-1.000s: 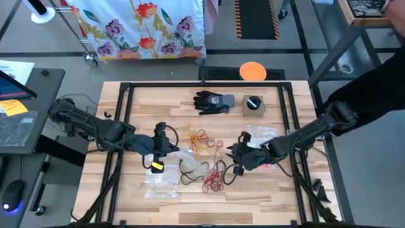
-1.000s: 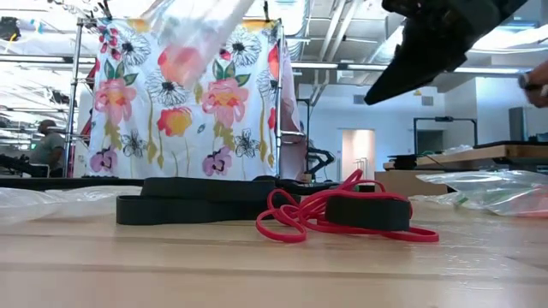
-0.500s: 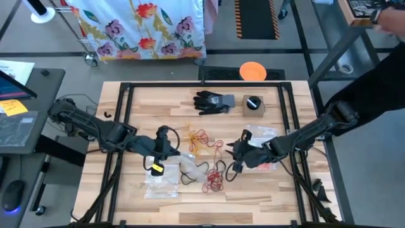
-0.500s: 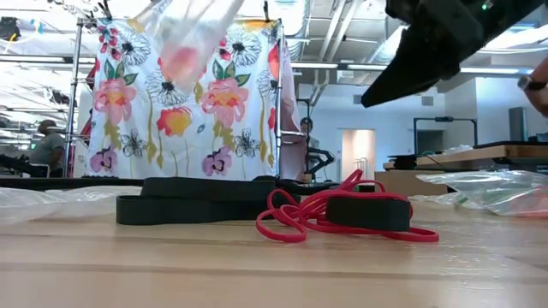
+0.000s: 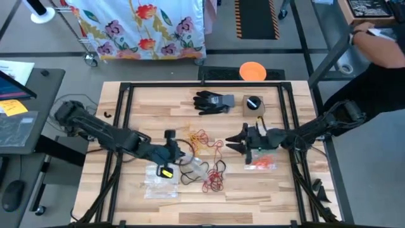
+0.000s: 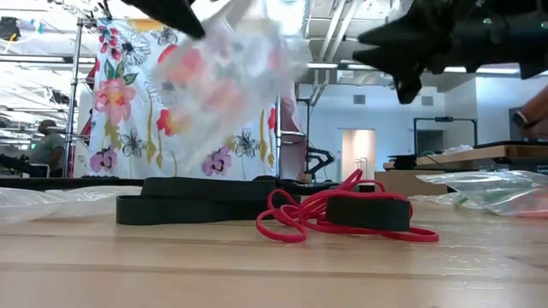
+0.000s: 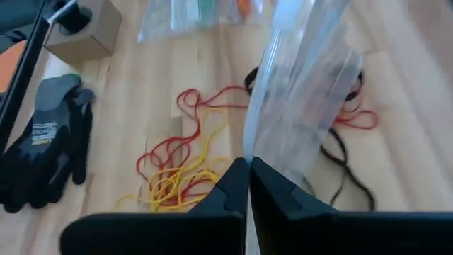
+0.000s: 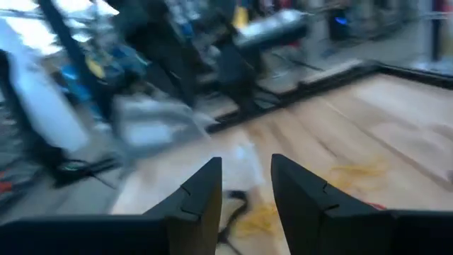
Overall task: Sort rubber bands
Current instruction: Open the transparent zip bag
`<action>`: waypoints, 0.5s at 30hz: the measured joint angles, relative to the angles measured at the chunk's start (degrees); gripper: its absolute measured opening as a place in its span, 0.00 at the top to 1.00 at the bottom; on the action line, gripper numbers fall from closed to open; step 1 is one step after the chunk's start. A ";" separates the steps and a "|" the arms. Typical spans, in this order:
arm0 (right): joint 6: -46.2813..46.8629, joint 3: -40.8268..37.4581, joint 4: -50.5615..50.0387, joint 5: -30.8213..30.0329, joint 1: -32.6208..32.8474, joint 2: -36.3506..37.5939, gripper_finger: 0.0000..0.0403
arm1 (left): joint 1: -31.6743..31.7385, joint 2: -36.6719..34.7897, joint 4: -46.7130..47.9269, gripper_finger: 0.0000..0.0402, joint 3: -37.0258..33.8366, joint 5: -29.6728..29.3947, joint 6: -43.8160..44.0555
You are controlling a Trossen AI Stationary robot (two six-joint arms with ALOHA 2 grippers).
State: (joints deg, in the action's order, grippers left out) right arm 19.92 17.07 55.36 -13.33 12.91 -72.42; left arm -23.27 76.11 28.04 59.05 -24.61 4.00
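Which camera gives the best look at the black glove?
The left wrist view: the black glove fills its edge, fingers distinct. The high view shows the glove small, near the table's far edge. The low and right wrist views don't show it.

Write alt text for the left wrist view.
The left gripper, shut, pinches a clear plastic bag above a wooden table. Beneath lie red, yellow and black rubber bands, with a black glove to one side.

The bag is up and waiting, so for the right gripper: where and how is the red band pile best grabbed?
Probably the loops standing proud at the top of the red bands, coming straight down from above. They lie flat on the table, tangled with black bands, so a side approach would likely snag those. The right gripper is open, above.
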 joint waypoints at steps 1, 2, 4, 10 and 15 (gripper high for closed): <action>-0.02 -0.23 0.31 1.10 0.14 -0.02 0.70 | 0.00 1.34 0.27 1.00 0.79 -1.31 -0.47; -0.02 -0.23 0.23 1.44 0.46 -0.09 0.70 | -0.01 2.59 0.50 1.00 1.73 -2.75 -0.91; -0.02 -0.21 0.56 1.56 1.08 -0.11 0.70 | -0.02 5.21 2.40 1.00 3.97 -6.19 -1.42; -2.44 2.89 0.58 1.30 3.13 -0.09 0.70 | 0.20 12.96 7.37 1.00 11.90 -14.97 -4.16; 0.97 4.63 0.36 -4.77 4.15 -1.87 0.70 | -0.02 18.78 7.07 1.00 17.72 -16.27 -12.50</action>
State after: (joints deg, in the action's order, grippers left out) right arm 20.89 21.70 55.72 -18.10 17.05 -74.30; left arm -23.29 94.89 35.11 76.77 -40.87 -8.50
